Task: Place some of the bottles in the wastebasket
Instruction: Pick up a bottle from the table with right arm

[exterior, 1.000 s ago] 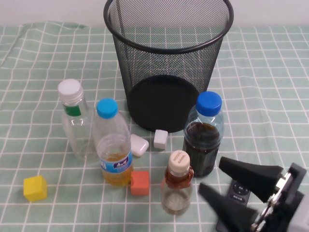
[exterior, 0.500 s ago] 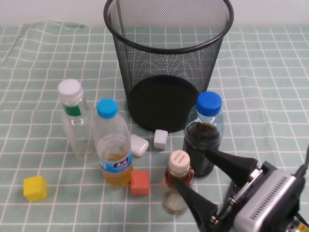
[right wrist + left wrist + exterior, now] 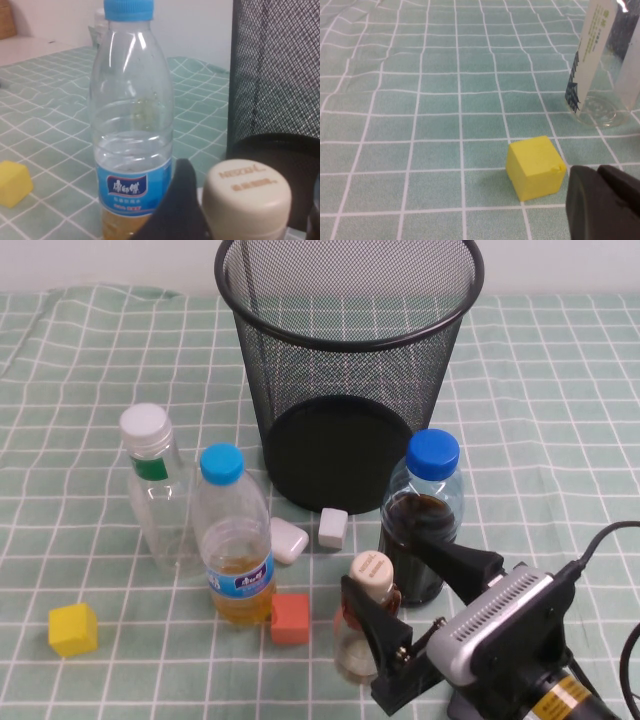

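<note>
The right gripper [image 3: 420, 585] sits at five o'clock, jaws spread wide around the small beige-capped bottle [image 3: 366, 618], not clamped. The left gripper [image 3: 602, 202], fingers together, holds nothing near the yellow cube [image 3: 535, 167]. The wastebasket [image 3: 345, 370] stands at twelve o'clock.

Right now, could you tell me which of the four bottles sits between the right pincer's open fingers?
The small squat beige-capped bottle, shortest of the four; the right pincer straddles it.
</note>
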You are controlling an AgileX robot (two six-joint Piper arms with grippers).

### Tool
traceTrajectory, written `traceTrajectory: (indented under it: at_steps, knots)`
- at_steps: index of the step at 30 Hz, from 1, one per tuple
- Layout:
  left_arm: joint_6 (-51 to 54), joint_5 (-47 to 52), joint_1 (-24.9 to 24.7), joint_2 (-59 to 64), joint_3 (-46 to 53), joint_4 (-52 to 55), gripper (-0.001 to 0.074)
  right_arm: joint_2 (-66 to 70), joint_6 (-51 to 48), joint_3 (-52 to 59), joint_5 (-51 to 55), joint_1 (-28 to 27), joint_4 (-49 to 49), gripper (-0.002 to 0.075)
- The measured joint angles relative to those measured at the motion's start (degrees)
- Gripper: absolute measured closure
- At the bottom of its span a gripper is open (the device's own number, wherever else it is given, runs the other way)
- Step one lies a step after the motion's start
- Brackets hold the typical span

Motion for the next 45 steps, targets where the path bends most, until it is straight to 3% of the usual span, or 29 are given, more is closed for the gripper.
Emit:
traceTrajectory:
  at_steps: [19, 23, 28, 32, 40, 45]
  knots:
    - [0.00, 0.00, 0.00, 0.00, 0.00, 0.00, 0.0741, 8.16, -3.75, -4.88, 0.00, -0.11, 3.55, 0.0176]
    - [0.00, 0.00, 0.00, 0.00, 0.00, 0.00, 0.0741, 9.19, -4.12, -5.85, 0.00, -0.85, 3.70, 0.0250]
    - [0.00, 0.00, 0.00, 0.00, 0.00, 0.00, 0.0741, 9.19, -4.12, -6.20, -0.14, -1.38, 4.04, 0.0418]
    - [0.00, 0.00, 0.00, 0.00, 0.00, 0.00, 0.0741, 9.21, -4.12, -6.32, -0.27, -1.38, 3.81, 0.0433]
    - [0.00, 0.00, 0.00, 0.00, 0.00, 0.00, 0.0741, -0.66, -11.62, -11.75, 17.66, -1.38, 7.90, 0.0433]
    - [0.00, 0.00, 0.00, 0.00, 0.00, 0.00, 0.0741, -8.80, -27.36, -18.13, 32.89, -1.38, 22.41, 0.0433]
